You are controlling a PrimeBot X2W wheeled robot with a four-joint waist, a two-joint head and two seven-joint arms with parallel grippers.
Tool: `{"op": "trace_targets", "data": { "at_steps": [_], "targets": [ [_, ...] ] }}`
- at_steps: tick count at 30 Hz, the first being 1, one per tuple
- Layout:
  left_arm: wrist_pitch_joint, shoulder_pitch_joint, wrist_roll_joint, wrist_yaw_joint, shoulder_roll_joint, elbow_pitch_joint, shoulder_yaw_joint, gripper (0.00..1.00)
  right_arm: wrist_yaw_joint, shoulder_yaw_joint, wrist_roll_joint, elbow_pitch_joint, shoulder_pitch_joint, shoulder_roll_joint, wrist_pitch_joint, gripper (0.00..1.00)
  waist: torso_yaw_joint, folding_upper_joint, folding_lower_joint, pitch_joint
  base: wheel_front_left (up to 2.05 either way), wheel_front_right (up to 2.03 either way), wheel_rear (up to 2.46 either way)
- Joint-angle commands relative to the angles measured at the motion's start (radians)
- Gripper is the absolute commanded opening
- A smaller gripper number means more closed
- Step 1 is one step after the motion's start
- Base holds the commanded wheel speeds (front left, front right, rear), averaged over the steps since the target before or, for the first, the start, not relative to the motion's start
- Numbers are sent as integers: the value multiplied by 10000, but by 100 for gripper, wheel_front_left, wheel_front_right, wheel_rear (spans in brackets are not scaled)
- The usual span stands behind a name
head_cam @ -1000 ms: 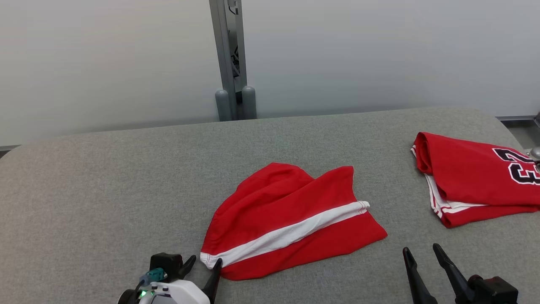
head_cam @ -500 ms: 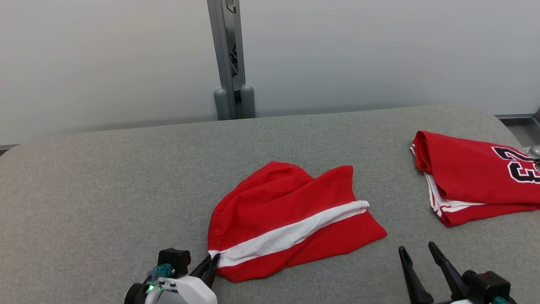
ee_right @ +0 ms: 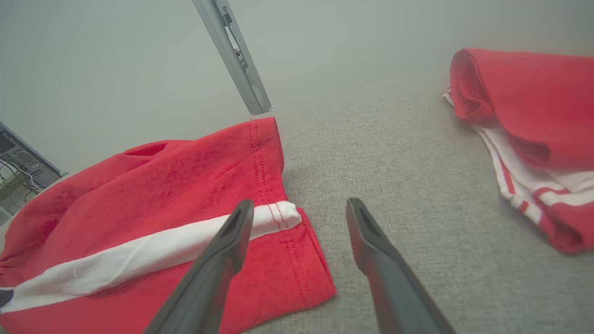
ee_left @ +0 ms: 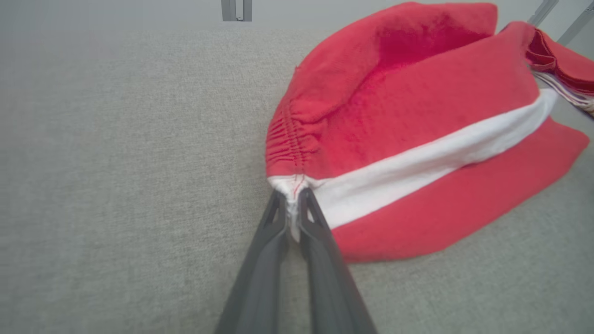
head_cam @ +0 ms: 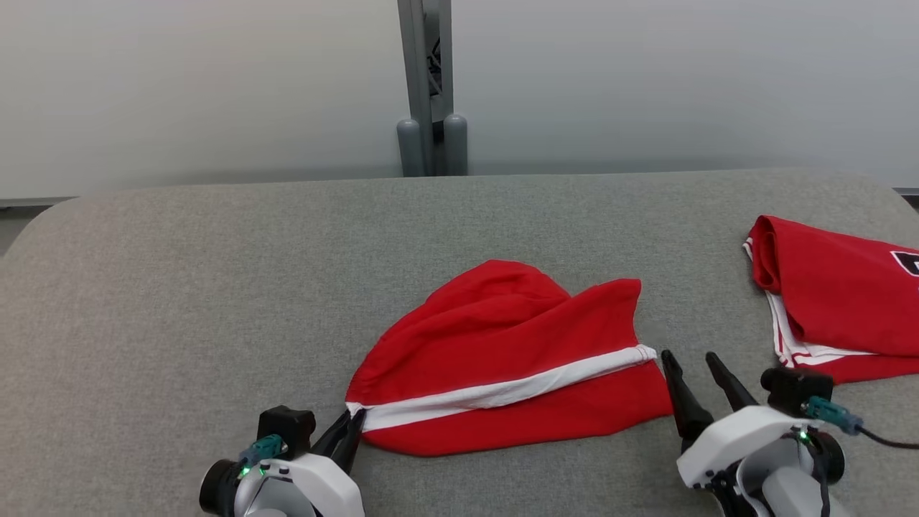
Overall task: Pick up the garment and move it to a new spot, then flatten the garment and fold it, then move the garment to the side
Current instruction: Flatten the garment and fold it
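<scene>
Nearest the camera, the left gripper (head_cam: 353, 418) is pinched tight on the waistband corner of the red shorts (head_cam: 502, 345), right where the white stripe ends. The right gripper (head_cam: 687, 355) is spread wide just beside the hem end of that stripe, not gripping anything. The shorts lie rumpled around the middle of the grey padded table (head_cam: 179, 287). Off to the right, well apart, there's a folded red jersey (head_cam: 833, 294). A metal post (head_cam: 431, 86) stands at the back.

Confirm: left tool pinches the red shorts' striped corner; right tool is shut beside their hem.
The right tool is open, not shut, as the right wrist view shows. The left tool does pinch the red shorts' striped corner.
</scene>
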Motion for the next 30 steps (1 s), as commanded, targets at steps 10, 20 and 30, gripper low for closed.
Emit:
{"op": "trace_targets", "data": {
  "at_steps": [10,20,30],
  "targets": [
    [-43,-422,319,45,44,-226,216,0,-4,1384,1216,1588,-1350,-240,5,100,541,0,0,586,0,0,0],
    [-43,-515,516,-11,-40,-350,343,0,-4,2511,1894,1987,-1623,-451,6,0,593,0,0,726,0,0,0],
    [-44,-183,750,-128,106,-1408,639,0,-4,1942,1939,553,-1035,-1080,6,0,452,0,0,298,0,0,0]
  ]
}}
